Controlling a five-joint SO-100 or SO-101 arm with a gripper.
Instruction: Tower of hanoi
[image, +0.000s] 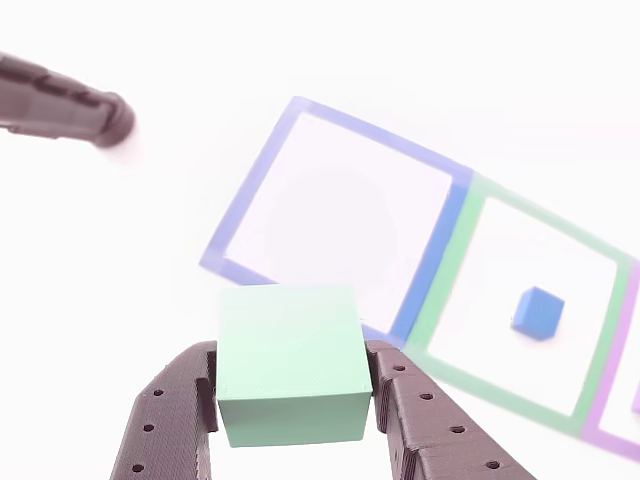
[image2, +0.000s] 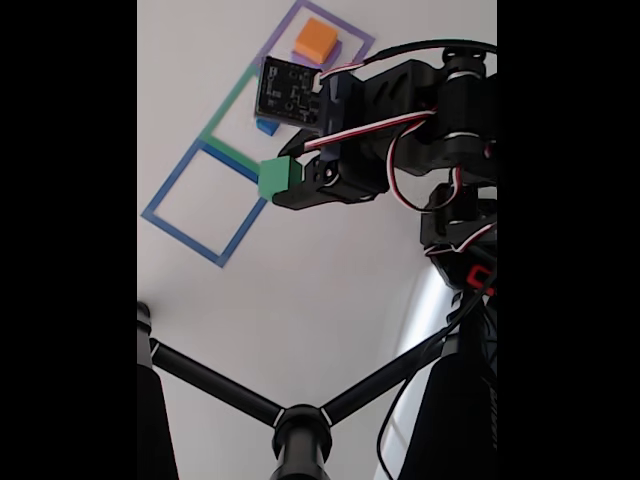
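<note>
Firmly my fingers (image: 295, 400) clamp the green block (image: 290, 360) by opposite flat sides; it seems light, rigid, matte; grip mid-height, squarely.

This looks like a hobby robotics bench or small lab rather than a lived-in room. A plain white table (image2: 300, 300) carries taped square outlines (image2: 205, 205) in blue, green and purple, laid side by side toward its far edge. A bare circuit board (image2: 288, 92) and loose red-and-white servo wires (image2: 380, 125) hang on the dark arm, and black tripod legs (image2: 300, 425) stand in the foreground.
</note>
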